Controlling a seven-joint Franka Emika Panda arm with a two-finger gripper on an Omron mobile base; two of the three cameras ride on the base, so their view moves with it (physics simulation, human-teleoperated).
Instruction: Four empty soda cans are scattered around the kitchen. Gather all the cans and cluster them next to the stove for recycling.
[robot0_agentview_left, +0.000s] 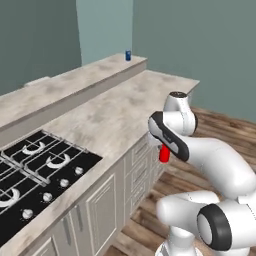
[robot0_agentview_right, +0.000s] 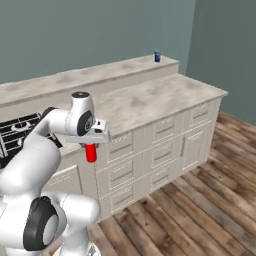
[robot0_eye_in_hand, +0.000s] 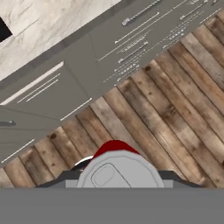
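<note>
Upright, red can (robot0_agentview_right: 91, 152), clamped in gripper (robot0_agentview_right: 91, 145)

Marbled counter (robot0_agentview_left: 115, 117), grey cabinet drawers (robot0_agentview_right: 165, 145), plank floor (robot0_agentview_right: 200, 210)

The arm (robot0_agentview_left: 215, 165) is built of thick, rounded white segments with a glossy finish. Dark grey to black bands and round caps mark its joints, one long band running along the upper link. A pale grey hand (robot0_agentview_right: 91, 138) ends it.
</note>
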